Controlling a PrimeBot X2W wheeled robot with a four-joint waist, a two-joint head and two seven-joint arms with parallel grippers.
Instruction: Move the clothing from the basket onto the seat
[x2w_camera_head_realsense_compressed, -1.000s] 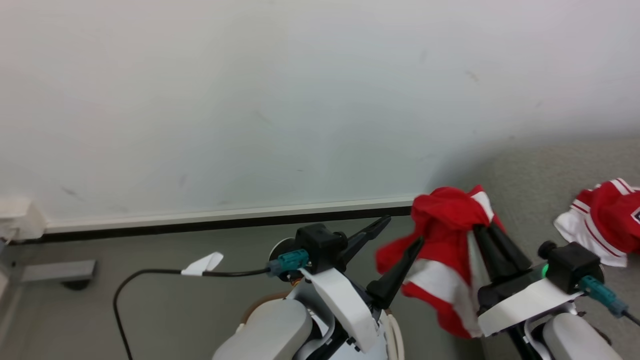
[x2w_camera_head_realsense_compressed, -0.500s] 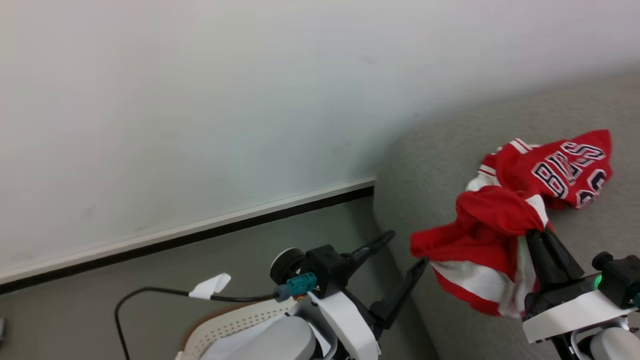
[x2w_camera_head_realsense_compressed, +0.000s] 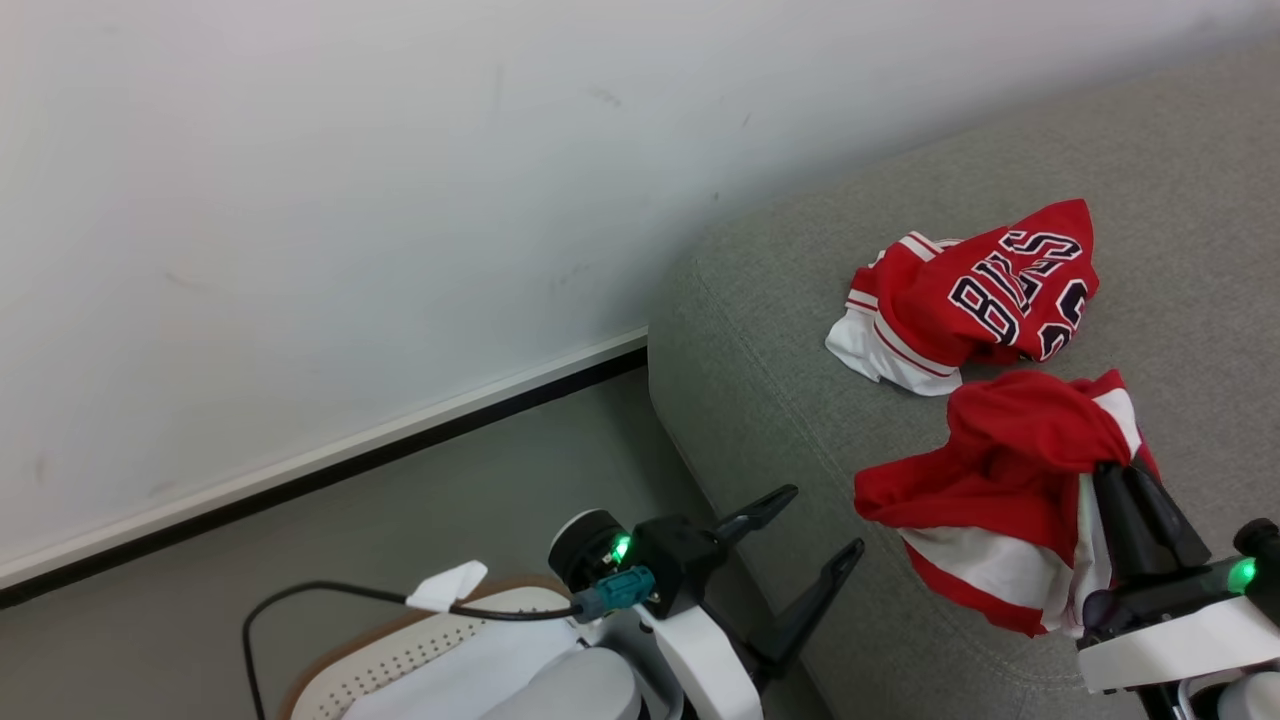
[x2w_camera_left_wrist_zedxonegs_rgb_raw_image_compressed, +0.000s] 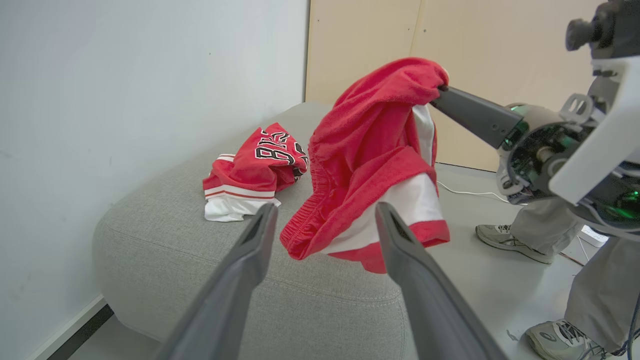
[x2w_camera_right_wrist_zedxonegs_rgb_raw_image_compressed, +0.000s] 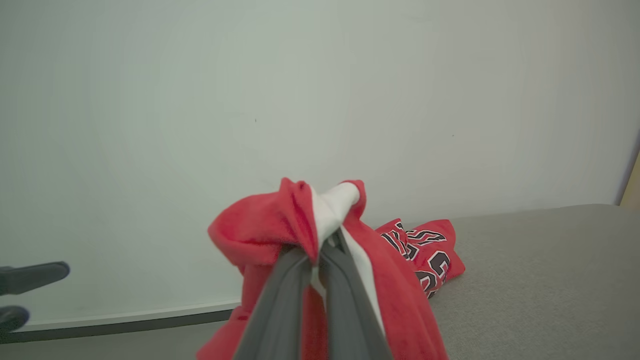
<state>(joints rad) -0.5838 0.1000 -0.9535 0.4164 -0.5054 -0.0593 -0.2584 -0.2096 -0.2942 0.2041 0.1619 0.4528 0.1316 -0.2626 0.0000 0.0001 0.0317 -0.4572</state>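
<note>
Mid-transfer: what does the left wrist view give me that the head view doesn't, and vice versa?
Left wrist view: a person's legs and shoes beyond the seat, and a beige panel. Head view: the basket at the bottom edge. Both: the right gripper shut on a red-and-white garment, the jersey lying on the seat, the left gripper open.
</note>
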